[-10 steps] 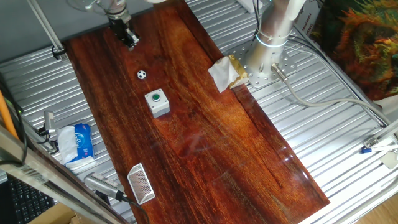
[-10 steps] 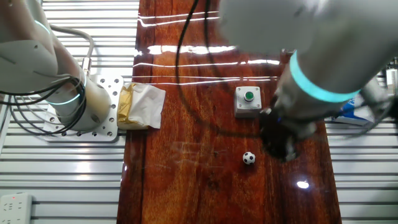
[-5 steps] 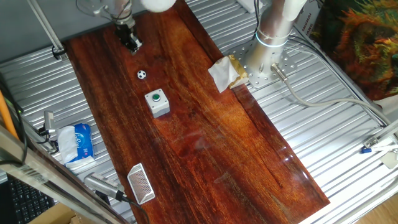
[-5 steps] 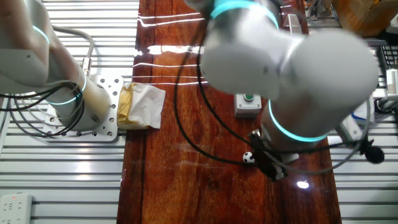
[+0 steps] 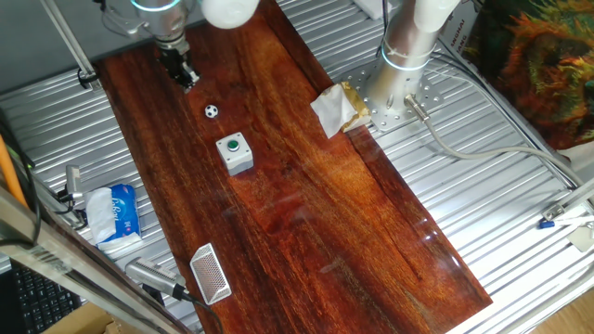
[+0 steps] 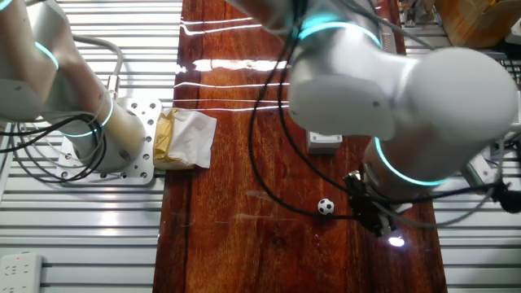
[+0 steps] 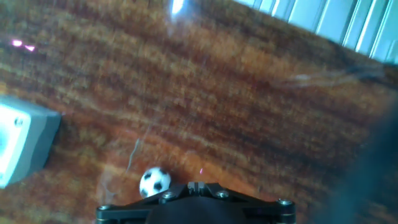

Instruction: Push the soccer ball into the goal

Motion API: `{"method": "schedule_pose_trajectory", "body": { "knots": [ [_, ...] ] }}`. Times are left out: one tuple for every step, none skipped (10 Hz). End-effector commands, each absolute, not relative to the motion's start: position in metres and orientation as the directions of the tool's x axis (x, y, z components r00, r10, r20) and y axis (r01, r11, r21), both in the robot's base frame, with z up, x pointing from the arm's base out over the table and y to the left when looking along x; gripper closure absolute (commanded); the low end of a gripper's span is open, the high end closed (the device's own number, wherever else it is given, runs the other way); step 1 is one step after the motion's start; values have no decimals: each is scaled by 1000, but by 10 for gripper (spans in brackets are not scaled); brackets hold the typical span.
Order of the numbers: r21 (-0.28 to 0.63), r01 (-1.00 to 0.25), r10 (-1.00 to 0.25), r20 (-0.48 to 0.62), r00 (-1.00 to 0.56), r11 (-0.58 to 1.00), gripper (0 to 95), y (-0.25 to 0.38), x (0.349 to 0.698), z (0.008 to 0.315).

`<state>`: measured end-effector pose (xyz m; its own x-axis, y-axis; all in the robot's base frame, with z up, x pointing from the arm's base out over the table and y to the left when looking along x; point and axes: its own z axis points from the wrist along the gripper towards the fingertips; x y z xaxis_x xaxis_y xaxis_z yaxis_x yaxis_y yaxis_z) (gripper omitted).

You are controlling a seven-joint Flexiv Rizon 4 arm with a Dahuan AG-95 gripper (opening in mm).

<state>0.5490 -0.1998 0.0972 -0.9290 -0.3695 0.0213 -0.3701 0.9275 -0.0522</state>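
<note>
Nearest the black gripper (image 5: pixel 186 76) the soccer ball (image 5: pixel 212 111) is white with black patches, beyond it the grey box (image 5: pixel 236 154) carries a green button (image 5: pixel 234 144), and farthest off stands the white, fine-meshed goal (image 5: pixel 210 274), all on a glossy reddish-brown streaked wooden board (image 5: pixel 316 195).

We see bare wood all around the soccer ball (image 5: pixel 212 111), gripper (image 5: pixel 185 75) near it, apart. The button box (image 5: pixel 235 153) stands just past the ball, on the line toward the goal (image 5: pixel 210 274) at the far end. Open wooden board (image 5: pixel 325 213) between box and goal. The crumpled cloth (image 5: pixel 336 109) sits at one board edge, the tissue pack (image 5: pixel 116 213) off the other.
</note>
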Motion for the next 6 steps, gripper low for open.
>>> {"method": "schedule_pose_trajectory", "body": {
  "knots": [
    [-60, -374, -374, 20, -927, 925, 950, -199, 543, 100],
    [-61, -380, -380, 20, -925, 923, 950, -199, 543, 100],
    [-61, -380, -380, 20, -925, 923, 950, -199, 543, 100],
    [-61, -396, -395, 22, -918, 916, 950, -199, 542, 99],
    [-61, -396, -395, 22, -918, 916, 950, -199, 542, 99],
    [-58, -411, -411, 20, -911, 910, 950, -199, 541, 99]
  ]
}}
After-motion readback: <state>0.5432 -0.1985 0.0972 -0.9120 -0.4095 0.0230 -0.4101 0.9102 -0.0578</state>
